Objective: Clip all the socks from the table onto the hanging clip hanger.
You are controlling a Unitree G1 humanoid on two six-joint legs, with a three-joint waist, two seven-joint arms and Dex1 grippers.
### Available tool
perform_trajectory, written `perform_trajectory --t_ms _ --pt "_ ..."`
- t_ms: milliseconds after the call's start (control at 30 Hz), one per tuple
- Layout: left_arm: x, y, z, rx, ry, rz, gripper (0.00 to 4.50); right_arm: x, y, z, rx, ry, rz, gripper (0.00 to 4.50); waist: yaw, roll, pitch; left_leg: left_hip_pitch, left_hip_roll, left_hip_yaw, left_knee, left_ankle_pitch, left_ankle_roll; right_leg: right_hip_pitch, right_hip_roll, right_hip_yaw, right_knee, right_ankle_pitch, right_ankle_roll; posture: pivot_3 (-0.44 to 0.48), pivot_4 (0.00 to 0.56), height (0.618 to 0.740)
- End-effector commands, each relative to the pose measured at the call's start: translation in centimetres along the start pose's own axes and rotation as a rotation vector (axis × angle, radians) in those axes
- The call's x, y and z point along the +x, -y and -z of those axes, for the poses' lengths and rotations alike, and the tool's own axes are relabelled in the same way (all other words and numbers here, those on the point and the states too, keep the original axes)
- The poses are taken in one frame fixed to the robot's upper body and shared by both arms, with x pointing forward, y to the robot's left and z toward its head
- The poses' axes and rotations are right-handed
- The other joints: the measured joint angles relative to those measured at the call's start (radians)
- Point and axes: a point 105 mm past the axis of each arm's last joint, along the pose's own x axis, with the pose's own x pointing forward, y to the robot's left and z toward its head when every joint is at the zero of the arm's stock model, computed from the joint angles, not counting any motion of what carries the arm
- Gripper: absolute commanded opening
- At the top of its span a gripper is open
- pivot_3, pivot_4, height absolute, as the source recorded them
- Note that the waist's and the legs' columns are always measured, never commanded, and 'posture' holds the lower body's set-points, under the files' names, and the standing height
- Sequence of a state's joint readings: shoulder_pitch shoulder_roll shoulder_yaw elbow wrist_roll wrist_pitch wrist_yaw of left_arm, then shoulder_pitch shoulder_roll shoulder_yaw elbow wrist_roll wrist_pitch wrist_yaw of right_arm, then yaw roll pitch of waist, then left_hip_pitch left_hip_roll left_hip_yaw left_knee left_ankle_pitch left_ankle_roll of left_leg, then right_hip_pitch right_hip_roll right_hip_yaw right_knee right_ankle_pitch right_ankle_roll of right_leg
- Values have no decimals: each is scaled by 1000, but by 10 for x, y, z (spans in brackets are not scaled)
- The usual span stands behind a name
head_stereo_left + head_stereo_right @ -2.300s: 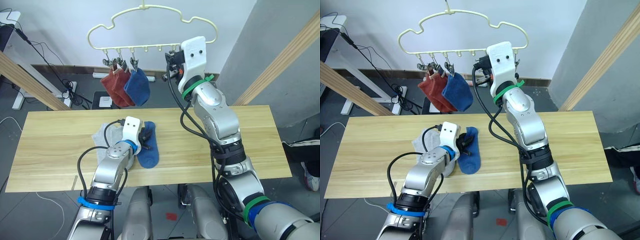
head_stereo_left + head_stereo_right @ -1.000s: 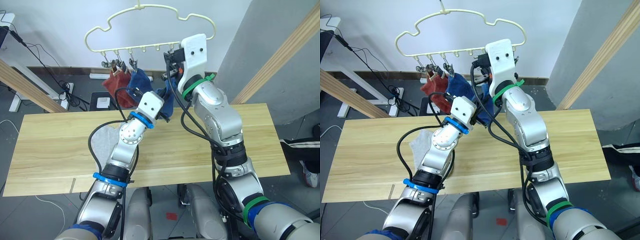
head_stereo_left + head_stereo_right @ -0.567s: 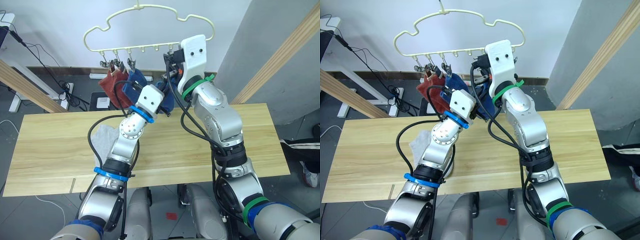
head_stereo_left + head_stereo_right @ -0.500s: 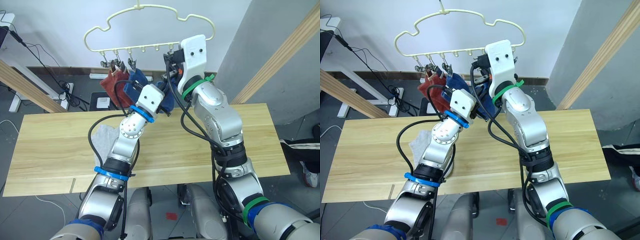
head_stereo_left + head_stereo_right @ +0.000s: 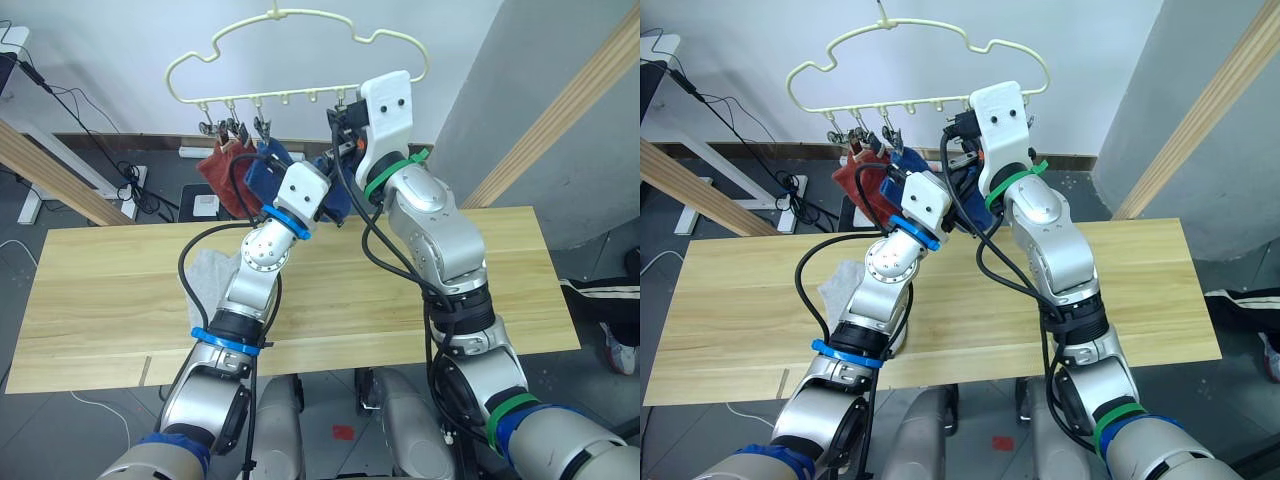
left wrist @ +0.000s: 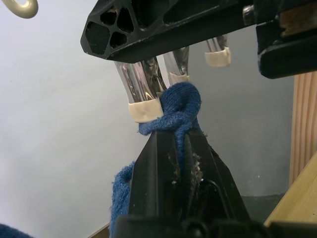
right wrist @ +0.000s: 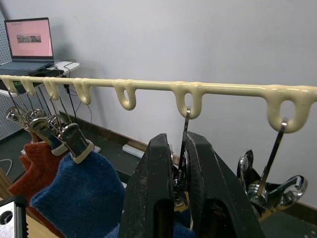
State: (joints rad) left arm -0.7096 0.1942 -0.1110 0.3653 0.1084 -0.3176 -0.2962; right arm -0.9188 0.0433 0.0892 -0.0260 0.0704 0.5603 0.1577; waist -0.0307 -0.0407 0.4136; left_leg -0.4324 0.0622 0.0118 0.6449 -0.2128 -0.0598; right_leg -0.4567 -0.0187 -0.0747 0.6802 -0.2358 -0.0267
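Blue sock lifted off table to hanger clip, left claw gripping; right claw pinching clip; grey wall behind

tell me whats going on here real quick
The robot is pegging socks onto the clip hanger. Its left pincer is shut on a blue sock, raised to a metal clip that the right pincer squeezes. A red sock and another blue one already hang; a grey sock lies on the table.

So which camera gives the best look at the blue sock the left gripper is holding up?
The left wrist view: the blue sock bunches between the left gripper fingers, right under a metal clip. The eye views show it largely hidden behind both arms; the right wrist view shows a sliver.
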Motion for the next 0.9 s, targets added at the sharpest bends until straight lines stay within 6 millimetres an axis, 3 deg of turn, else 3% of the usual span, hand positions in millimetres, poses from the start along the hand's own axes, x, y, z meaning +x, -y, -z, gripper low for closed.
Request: perform_trajectory --t_ms 33,100,300,533,900 --pt "3 -7 -20 6 84 -32 0 -4 -6 -12 21 48 -22 634 0 0 0 0 0 0 0 0 0 0 0 0 0 0 0 -95 387 740" --pt "3 -7 -19 6 81 -32 0 -5 -7 -13 41 49 -29 1074 0 0 0 0 0 0 0 0 0 0 0 0 0 0 0 -96 386 740" --pt "2 -6 -15 0 61 -26 0 -8 -13 -20 75 64 -77 3232 0 0 0 0 0 0 0 0 0 0 0 0 0 0 0 -98 387 740" --pt "-1 -5 -15 -133 63 -37 0 -32 -26 -23 80 59 -208 3232 0 0 0 0 0 0 0 0 0 0 0 0 0 0 0 -103 387 740" --pt "-20 3 1 -196 -56 95 3300 -65 -23 -18 8 27 -306 3272 -3 0 0 0 -1 -1 0 0 0 0 2 0 0 0 0 -103 388 740"
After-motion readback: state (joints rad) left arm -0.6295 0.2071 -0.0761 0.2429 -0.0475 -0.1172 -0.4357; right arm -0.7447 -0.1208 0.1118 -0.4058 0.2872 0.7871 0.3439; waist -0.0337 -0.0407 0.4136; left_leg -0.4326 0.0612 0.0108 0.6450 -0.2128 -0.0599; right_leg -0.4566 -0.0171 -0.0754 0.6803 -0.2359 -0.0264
